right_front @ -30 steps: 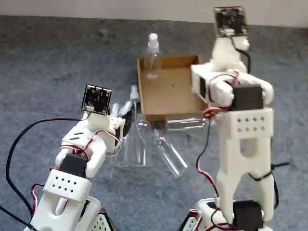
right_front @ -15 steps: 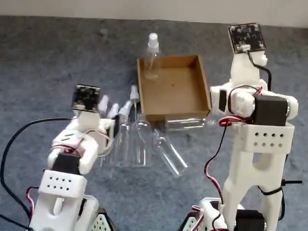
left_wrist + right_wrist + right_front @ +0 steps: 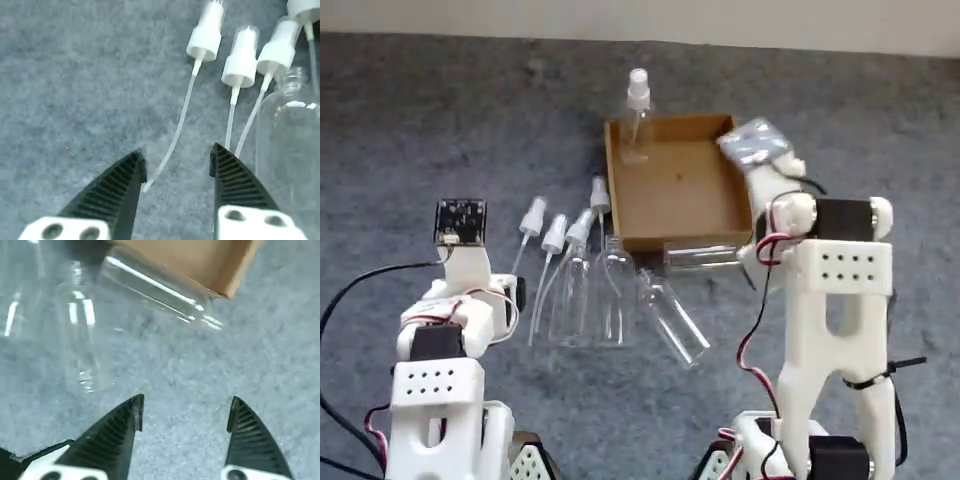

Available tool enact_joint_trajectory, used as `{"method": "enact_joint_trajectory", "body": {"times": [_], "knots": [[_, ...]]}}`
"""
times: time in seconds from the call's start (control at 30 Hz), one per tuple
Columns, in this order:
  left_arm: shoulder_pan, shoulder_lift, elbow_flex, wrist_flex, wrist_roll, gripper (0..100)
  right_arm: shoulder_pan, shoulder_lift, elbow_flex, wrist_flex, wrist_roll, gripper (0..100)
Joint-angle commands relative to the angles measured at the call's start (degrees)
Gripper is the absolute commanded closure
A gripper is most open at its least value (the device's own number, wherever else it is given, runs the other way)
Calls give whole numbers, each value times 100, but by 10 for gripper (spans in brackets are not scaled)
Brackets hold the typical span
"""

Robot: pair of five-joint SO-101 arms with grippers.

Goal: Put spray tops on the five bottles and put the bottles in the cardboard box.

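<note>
1. the cardboard box (image 3: 612,190) sits open on the grey carpet (image 3: 440,120), at 12 o'clock from a cluster of loose parts.
2. a capped bottle (image 3: 637,120) stands upright at the box's 11 o'clock corner. i cannot tell whether its base is inside the wall or just behind it.
3. 4 spray tops (image 3: 555,232) lie loose at the box's 8 o'clock, side by side, their thin tubes trailing toward 6 o'clock.
4. 4 bottles without tops lie on their sides. a pair of bottles (image 3: 570,300) lies parallel at the box's 7 o'clock, with necks close to the spray tops.
5. a slanted bottle (image 3: 672,318) lies at the box's 6 o'clock, and a crosswise bottle (image 3: 705,257) lies along the near wall at 5 o'clock, just beside the cardboard.
6. the left arm (image 3: 450,320) stands at 8 o'clock from the parts. the left gripper (image 3: 177,160) hangs low over the carpet, fingers spread and empty. the tube tip of the outermost spray top lies between them, close to 1 finger.
7. the right arm (image 3: 830,270) stands at the box's 4 o'clock. the right gripper (image 3: 185,410) is partly open and holds nothing. it hangs above bare carpet near the crosswise bottle and the box corner.
</note>
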Motion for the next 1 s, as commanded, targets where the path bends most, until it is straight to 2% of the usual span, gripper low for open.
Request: {"method": "enact_joint_trajectory", "body": {"times": [0.0, 0.2, 0.33, 0.6, 0.97], "knots": [[-92, -40, 163, -378, -70, 832, -796, -171, 22, -251, 88, 774], [-101, -40, 171, -378, -70, 832, -1437, -154, 945, -1631, -448, 774], [-101, -40, 180, -369, -70, 832, -1666, -180, 1543, -1727, -659, 774], [-84, -40, 259, -404, -70, 832, -1490, -154, 1604, -2114, -941, 774], [-84, -40, 268, -404, -70, 832, -1516, -22, 1569, -2659, -3420, 774]]}}
